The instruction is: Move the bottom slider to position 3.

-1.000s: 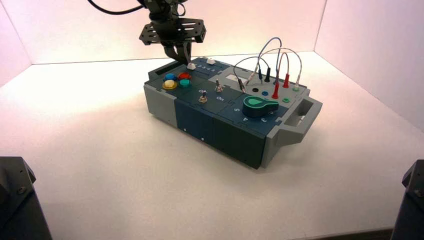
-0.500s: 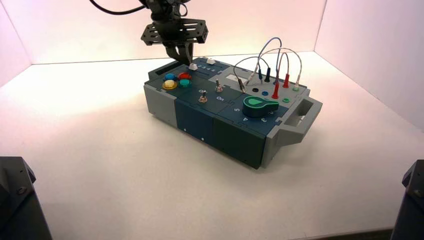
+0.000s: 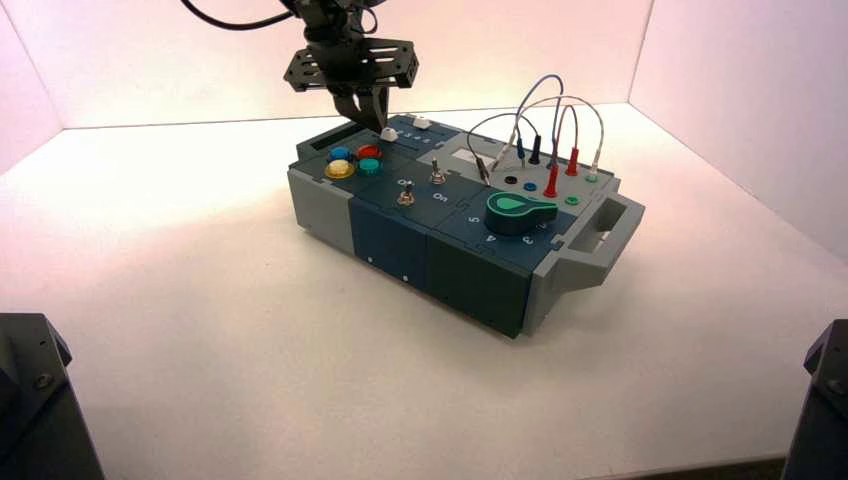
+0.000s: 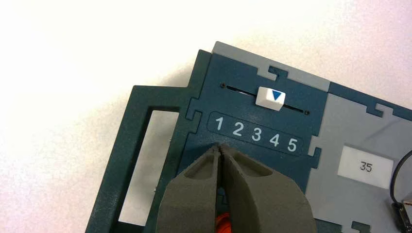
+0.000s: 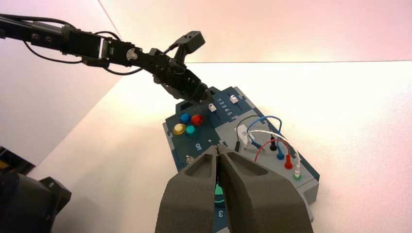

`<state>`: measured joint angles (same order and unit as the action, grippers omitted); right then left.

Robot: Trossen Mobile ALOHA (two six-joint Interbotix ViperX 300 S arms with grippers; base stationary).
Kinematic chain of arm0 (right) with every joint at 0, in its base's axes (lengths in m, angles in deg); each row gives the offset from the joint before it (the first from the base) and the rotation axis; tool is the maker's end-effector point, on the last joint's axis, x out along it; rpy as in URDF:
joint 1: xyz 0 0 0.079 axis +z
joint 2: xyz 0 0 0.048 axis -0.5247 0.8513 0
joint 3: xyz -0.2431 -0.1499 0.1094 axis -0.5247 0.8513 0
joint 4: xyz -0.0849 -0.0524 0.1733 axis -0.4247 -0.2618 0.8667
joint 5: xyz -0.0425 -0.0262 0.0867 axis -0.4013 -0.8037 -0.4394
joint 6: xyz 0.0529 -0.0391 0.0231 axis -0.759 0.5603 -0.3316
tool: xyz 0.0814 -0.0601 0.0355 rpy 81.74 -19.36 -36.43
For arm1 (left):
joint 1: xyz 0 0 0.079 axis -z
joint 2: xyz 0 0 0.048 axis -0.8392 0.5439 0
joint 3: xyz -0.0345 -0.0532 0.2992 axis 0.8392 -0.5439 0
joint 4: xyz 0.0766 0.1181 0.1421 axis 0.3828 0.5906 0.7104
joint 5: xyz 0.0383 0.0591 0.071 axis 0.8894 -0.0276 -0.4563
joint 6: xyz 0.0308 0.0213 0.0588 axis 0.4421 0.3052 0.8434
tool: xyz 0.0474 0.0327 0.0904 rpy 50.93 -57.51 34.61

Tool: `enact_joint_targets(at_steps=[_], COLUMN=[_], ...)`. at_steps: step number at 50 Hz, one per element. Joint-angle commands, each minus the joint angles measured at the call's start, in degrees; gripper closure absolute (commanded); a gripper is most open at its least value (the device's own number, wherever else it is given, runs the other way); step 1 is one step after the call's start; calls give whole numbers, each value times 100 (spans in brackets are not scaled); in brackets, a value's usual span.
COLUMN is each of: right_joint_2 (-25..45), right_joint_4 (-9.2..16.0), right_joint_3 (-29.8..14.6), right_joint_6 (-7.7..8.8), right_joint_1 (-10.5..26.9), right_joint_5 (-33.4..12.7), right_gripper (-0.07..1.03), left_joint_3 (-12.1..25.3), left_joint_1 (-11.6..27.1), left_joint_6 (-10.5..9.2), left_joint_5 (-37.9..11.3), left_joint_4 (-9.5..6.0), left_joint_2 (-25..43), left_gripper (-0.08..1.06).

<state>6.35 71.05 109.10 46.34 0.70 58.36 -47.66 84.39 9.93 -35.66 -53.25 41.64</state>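
1. While the left gripper point(image 3: 377, 126) stands at the bottom slider point(image 3: 389, 135) in the high view, the knob appears as a small, white, blocky cap on the dark panel, just beyond the red button point(image 3: 369, 153). Treat the cap as light, with mild track friction; its smooth sides may let a fingertip slip. Apply force low on its side, along the slot; avoid downward load.
2. In the left wrist view, the pincer is fully closed, its two fingers meeting with nothing between them. They hide the bottom slider, so its setting cannot be read here. Position 3 point(image 4: 256, 134) is a white digit midway along the printed row. A push, not a grasp, appears to be the step in hand.
3. In the right wrist view, the white cap sits beside the left gripper's tip, near the numeral row. The right gripper point(image 5: 218, 147) idles well short of the box, closed and empty.
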Motion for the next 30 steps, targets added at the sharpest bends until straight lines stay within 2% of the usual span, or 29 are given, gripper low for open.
enact_joint_targets(at_steps=[1,30], right_joint_2=[88,97], right_joint_4=[0,0], right_joint_3=[-202,-202], right_joint_6=[-18,-18], right_joint_1=[-18,-18], right_joint_5=[62,62], right_gripper=[99,99], left_joint_3=[97,79], left_joint_1=[88,114], left_joint_6=[18,9], left_joint_5=[18,18], left_joint_4=[-9,-26], left_joint_2=[-105,-88], left_gripper=[101,101])
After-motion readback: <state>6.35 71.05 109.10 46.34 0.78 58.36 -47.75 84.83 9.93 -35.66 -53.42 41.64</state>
